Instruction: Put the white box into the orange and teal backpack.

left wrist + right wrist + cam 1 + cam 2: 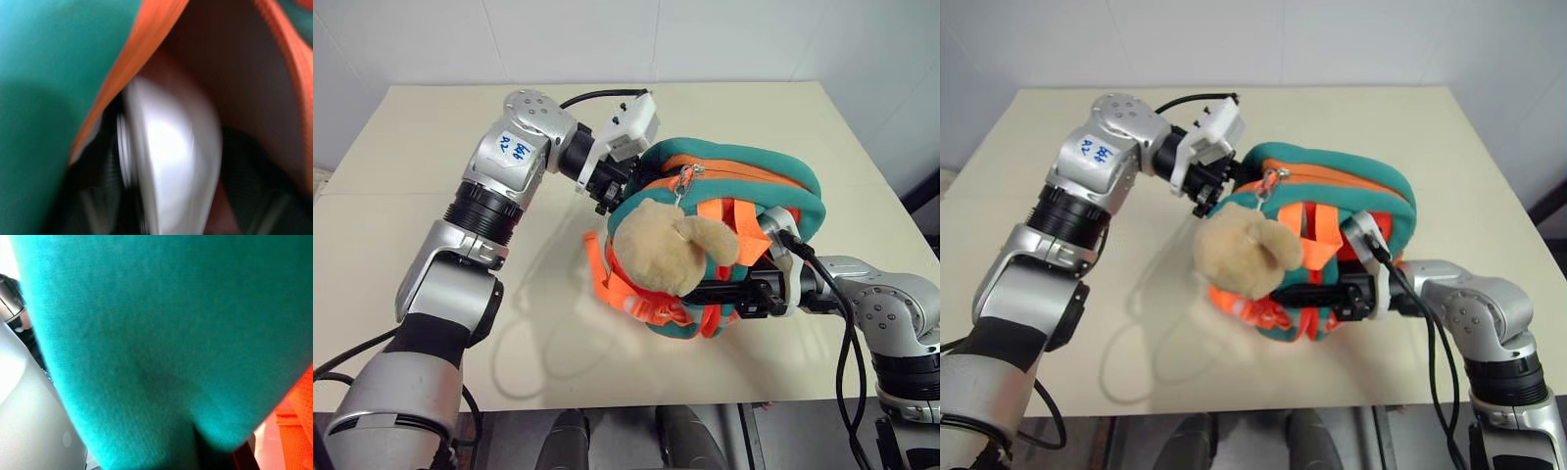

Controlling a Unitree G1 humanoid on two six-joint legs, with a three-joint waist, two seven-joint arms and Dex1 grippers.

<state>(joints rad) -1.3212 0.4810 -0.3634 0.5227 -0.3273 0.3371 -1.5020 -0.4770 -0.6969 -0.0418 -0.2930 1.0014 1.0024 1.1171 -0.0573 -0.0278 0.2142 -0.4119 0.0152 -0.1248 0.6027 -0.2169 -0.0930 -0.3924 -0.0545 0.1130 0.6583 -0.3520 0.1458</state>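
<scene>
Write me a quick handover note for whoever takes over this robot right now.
Left gripper: at the opening of the small orange and teal fabric backpack; its fingers are opening.
Right gripper: shut on the backpack's front, holding it up on the beige table.
Glossy white box: seen in the left wrist view inside the opening.
Done: box is in.
Left: confirm release, withdraw the left gripper.
</scene>
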